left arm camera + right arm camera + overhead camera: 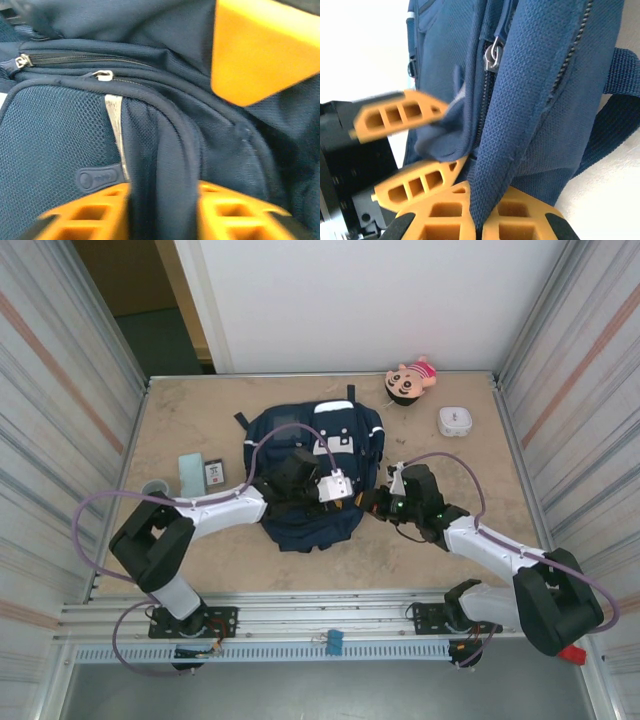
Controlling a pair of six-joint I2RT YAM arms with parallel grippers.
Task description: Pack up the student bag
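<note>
The student bag (310,475), a navy-blue backpack, lies in the middle of the table. My left gripper (337,490) is on the bag, a little right of its middle. In the left wrist view its orange fingers (85,217) press on a thick fold of navy fabric (165,165) beside a mesh pocket (55,135). My right gripper (375,502) meets the bag from the right. In the right wrist view it (480,222) is shut on the bag's zip-edged flap (520,120), and the left gripper's fingers (395,116) pinch bunched fabric just to its left. A zip puller (492,54) hangs above.
A plush doll (412,377) and a small white case (455,421) lie at the back right. A pale green box (191,473) with a small dark card (213,473) beside it sits left of the bag. Pleated curtains close both sides.
</note>
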